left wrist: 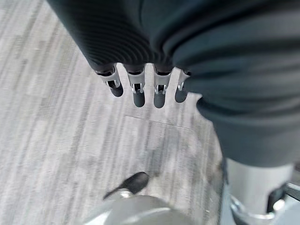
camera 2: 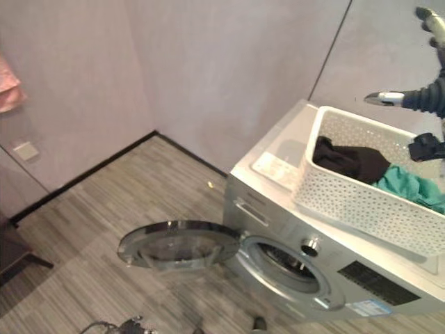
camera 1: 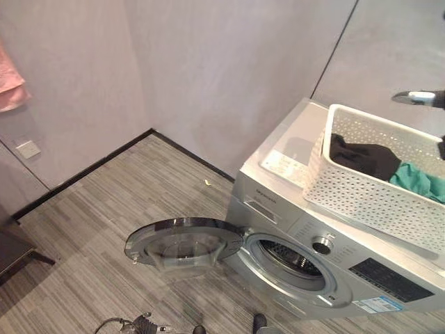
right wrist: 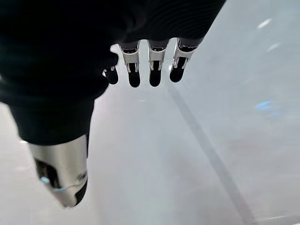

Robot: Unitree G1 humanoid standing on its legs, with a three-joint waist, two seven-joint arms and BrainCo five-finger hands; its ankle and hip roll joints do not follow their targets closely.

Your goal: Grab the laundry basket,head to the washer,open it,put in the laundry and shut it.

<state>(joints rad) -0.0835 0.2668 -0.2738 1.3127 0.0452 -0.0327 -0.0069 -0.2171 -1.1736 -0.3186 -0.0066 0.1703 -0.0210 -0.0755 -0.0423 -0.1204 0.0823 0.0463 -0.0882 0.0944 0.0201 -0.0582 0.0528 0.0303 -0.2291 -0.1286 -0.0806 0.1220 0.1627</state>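
Observation:
The silver washer (camera 1: 278, 209) stands against the wall, its round door (camera 1: 184, 243) swung wide open to the left and lying low over the floor. The dark drum opening (camera 1: 292, 259) is exposed. A white perforated laundry basket (camera 1: 361, 195) rests on the washer's top, holding a black garment (camera 1: 365, 156) and a teal one (camera 1: 417, 181). My right hand (camera 2: 425, 99) hovers above the basket's far right side, open, fingers (right wrist: 140, 61) straight, holding nothing. My left hand (left wrist: 140, 84) hangs open over the floor, near the door's rim (left wrist: 136, 208).
Grey striped floor spreads left of the washer. A small scrap (camera 1: 207, 182) lies near the black skirting. A pink towel (camera 1: 10, 87) hangs at the upper left above a wall socket (camera 1: 28, 148). Dark furniture (camera 1: 14, 254) juts in at the left edge.

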